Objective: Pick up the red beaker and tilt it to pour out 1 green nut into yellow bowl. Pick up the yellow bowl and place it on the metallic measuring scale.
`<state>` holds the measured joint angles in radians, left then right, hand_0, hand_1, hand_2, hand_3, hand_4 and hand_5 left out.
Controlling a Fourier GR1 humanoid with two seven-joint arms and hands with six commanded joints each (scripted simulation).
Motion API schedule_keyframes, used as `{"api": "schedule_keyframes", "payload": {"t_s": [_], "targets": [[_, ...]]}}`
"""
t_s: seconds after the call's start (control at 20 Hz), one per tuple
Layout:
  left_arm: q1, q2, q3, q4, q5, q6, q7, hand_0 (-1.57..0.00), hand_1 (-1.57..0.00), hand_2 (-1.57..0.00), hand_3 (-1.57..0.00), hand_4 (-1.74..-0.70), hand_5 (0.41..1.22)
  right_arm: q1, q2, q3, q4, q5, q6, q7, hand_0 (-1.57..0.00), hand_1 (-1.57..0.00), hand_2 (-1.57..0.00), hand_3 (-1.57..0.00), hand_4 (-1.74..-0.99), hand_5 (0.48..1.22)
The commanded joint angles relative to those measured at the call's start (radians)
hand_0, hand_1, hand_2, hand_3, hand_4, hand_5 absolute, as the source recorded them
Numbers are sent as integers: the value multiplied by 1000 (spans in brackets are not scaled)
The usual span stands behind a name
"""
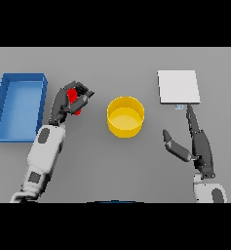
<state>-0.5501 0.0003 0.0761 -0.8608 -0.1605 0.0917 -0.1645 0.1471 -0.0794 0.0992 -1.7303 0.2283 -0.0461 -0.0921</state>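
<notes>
Your left hand [70, 100] is clenched around the red beaker [74, 95], which is mostly hidden by the fingers and sits beside the yellow bowl [125, 116], on the side away from your right hand; it looks small, rigid and light, so a side grip should hold, but tilt it gently. The bowl appears empty; no green nut is visible, and the blue tray [7, 105] outboard of the left hand also appears empty. Your right hand [195, 144] is released, fingers straight, pointing at the metallic measuring scale [178, 86] just beyond its fingertips; take the bowl by its rim or wall.
</notes>
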Motion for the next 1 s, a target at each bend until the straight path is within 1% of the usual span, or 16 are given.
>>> {"api": "schedule_keyframes", "payload": {"t_s": [0.0,0.05,0.15,0.2,0.25,0.35,0.4,0.45,0.55,0.6,0.65,0.75,0.85,0.9,0.95], "targets": [[-7,3,-5,10,-9,-3,-9,-989,-1013,-1034,-926,-1575,1042,5,2,2,-8,-1,0,-2,1,1,1,1,-1254,645],[-6,5,-17,11,-14,-9,-20,-1106,-1125,-1142,-974,-1603,1078,11,3,0,-2,-1,-1,-5,1,1,1,1,-1252,644],[10,4,-30,0,-20,-15,-42,-1273,-1285,-1296,-1189,-1544,1129,-2,6,-4,10,-5,-3,3,1,1,1,1,-1254,644],[13,-4,-32,-2,-23,-14,-44,-1333,-1343,-1351,-1265,-1523,1148,-1,12,2,14,-5,-2,-8,1,1,1,1,-1259,646],[13,-2,-29,-8,-25,-14,-25,-1380,-1388,-1395,-1326,-1505,1162,8,9,6,6,1,-1,-19,1,1,1,1,-1257,645],[6,-6,-17,-1,-10,6,-25,-1449,-1454,-1458,-1414,-1590,1151,11,8,1,-11,-12,3,-15,1,1,1,1,-1257,643],[7,-9,-14,-19,2,15,-24,-1473,-1477,-1481,-1446,-1620,1140,10,7,-3,-12,-18,4,-8,1,1,1,1,-1260,643],[-1,-17,-9,-24,15,25,-19,-1493,-1496,-1499,-1471,-1644,1132,21,6,2,-14,-10,3,-18,1,1,1,1,-1262,646],[14,-9,-3,-66,41,25,-25,-1521,-1523,-1525,-1507,-1679,1122,3,5,-3,3,0,-7,-2,1,1,1,1,-1258,646],[19,-14,-18,-94,36,40,-20,-1531,-1533,-1534,-1520,-1692,1118,11,4,0,-4,0,-5,-14,1,1,1,1,-1259,647],[16,-5,-29,-113,32,42,-5,-1539,-1540,-1542,-1530,-1701,1114,14,6,10,-6,13,-7,-22,1,1,1,1,-1259,649],[12,17,-67,-162,7,45,16,-1551,-1551,-1552,-1545,-1716,1114,13,0,5,-7,11,-4,-21,1,1,1,1,-1263,654],[-4,45,-123,-196,-39,36,76,-1558,-1558,-1559,-1554,-1725,1117,8,-8,2,-8,8,2,-18,1,1,1,1,-1261,661],[-9,70,-158,-217,-72,21,120,-1561,-1561,-1561,-1558,-1728,1121,1,-5,3,-5,11,-1,-7,1,1,1,1,-1257,663],[-23,91,-194,-226,-106,6,159,-1563,-1563,-1563,-1560,-1731,1124,8,-7,8,-9,21,-3,-15,1,1,1,1,-1253,666]]}}
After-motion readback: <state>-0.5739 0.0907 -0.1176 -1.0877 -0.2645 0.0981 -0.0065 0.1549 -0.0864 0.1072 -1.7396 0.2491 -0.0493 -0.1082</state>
